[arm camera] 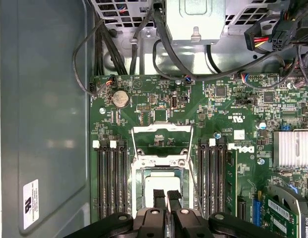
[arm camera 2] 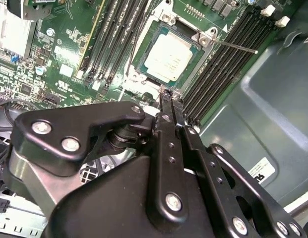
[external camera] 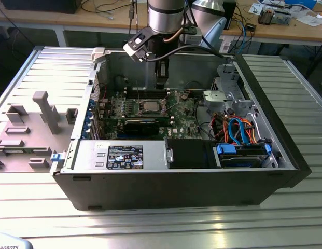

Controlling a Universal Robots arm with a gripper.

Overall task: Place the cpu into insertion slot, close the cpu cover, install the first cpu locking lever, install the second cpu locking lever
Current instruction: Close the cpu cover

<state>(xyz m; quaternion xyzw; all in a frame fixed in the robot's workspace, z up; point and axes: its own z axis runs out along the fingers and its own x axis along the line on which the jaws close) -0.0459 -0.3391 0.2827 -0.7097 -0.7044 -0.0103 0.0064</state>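
My tool [arm camera 2: 168,97] is clenched on something thin, tips right over the one cpu [arm camera 2: 168,58] already lying in the insertion slot [arm camera: 141,191] — cpu cover [arm camera: 162,130] flipped back open — two banks of memory slots [arm camera: 111,181] flank it, one white label [arm camera: 30,203] on the case wall [arm camera: 44,99].
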